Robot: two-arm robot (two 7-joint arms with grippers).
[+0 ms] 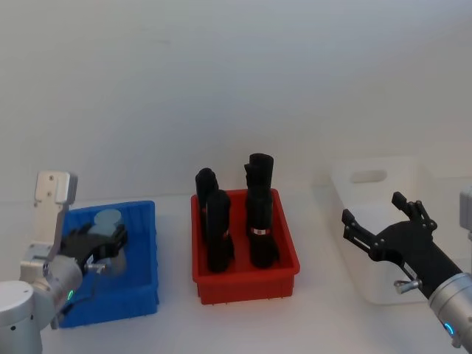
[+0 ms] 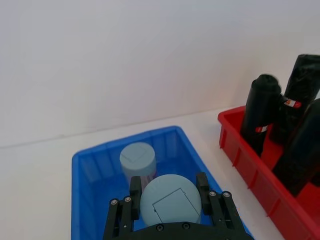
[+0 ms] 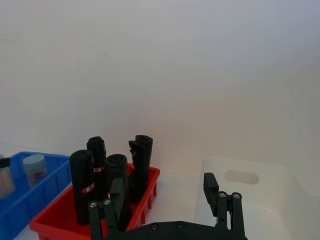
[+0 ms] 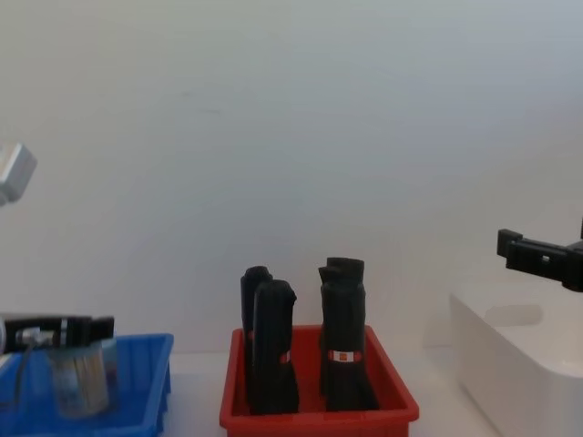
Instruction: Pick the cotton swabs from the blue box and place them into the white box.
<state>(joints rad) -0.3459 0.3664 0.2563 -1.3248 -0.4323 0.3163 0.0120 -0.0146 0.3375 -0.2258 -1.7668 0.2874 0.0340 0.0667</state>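
Small clear cylindrical cotton-swab jar (image 2: 170,202) with a pale blue-grey lid, clamped between the fingers of the left gripper (image 2: 168,186) in the open blue plastic box (image 2: 95,175), left of the red plastic bin (image 1: 284,265). Whether it rests on the box floor cannot be told. A second jar (image 2: 137,159) stands just beyond. The right gripper (image 1: 375,210), fingers spread wide and empty, hovers over the white plastic box (image 1: 346,184), right of the red bin, which holds upright black rolls (image 1: 259,214).

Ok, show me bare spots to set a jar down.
Free: the white box, bare inside, by the open right gripper; the table strip between it and the red bin. Crowded: the red bin's black rolls; the blue box, where left gripper clamps a jar.
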